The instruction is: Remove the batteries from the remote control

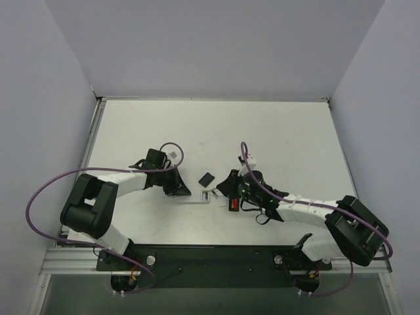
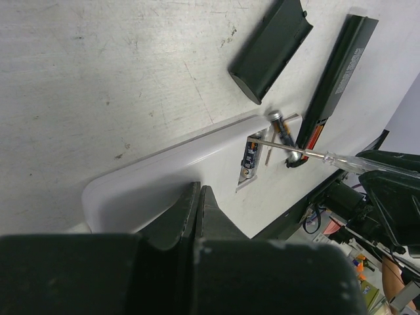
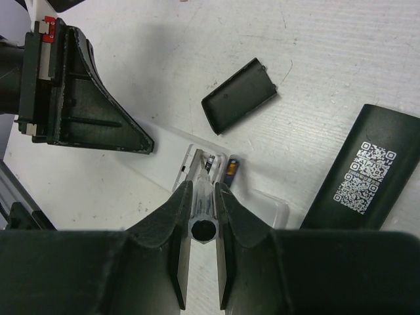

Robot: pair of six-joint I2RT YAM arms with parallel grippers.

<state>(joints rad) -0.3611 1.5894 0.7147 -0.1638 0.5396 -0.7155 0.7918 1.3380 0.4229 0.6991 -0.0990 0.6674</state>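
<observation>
Progress: we judge the job part done. The black cover (image 2: 270, 49) is off and lying loose. Red shows at the near end of the black remote control (image 2: 338, 72), and we take it for a red battery (image 2: 316, 134) still in its recess. Lifting out that and the dark battery in the white remote is what is left.
Room: plain pale walls (image 1: 210, 46) close the surface in on three sides.
Surface (image 1: 216, 125): white and scuffed. Everything sits in its near half, about midway between the left and right edges.
Right tool (image 3: 202, 189): clenched on a screwdriver (image 2: 328, 157) by its clear handle, with the tip reaching the open recess of the white remote (image 2: 177, 164).
Left tool (image 2: 199, 190): clenched on nothing, tips at the white remote's other end. Whether they press on it we cannot tell.
Black remote control: flat, label side up, just right of the white remote, and neither tool holds it.
White remote: face down, between the two tools.
Black cover: toward the far edge from both remotes, touching neither.
Dark battery (image 2: 251, 154): in the white remote's recess.
Loose battery (image 2: 281, 126): just beside that recess, between the two remotes.
</observation>
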